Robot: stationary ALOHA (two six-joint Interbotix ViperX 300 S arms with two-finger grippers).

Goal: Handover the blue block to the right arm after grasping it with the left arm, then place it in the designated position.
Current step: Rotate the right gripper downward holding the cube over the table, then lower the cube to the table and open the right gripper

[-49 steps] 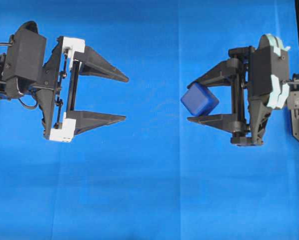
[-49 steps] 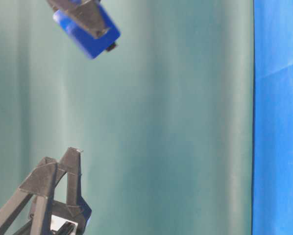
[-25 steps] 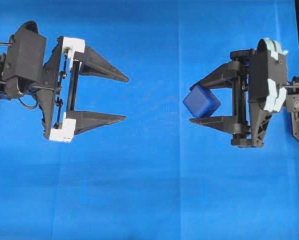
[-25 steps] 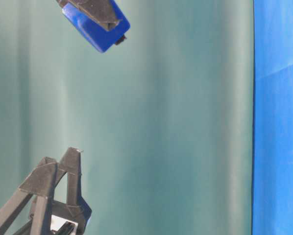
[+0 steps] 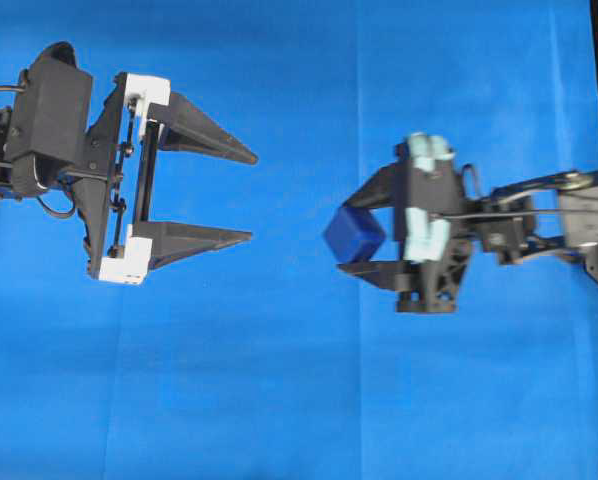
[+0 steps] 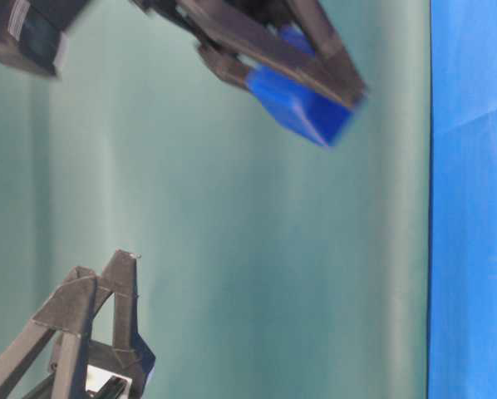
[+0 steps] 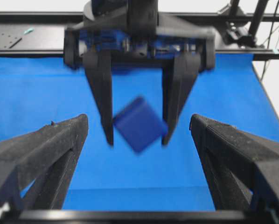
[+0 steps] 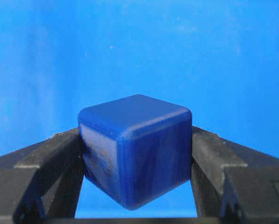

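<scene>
Block [image 5: 354,235] clamped corner-down between right fingers [image 5: 364,228], held above the cloth [image 5: 279,400], likely so it can be carried to its spot. Left fingers [image 5: 214,195] spread wide, empty, well apart from it, handover apparently done.

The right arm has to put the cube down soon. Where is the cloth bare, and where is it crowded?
Bare blue cloth runs along the whole near edge, below both grippers, and across the top between them. It is crowded mid-height: the open left gripper faces the right gripper, shut on the blue block.
</scene>
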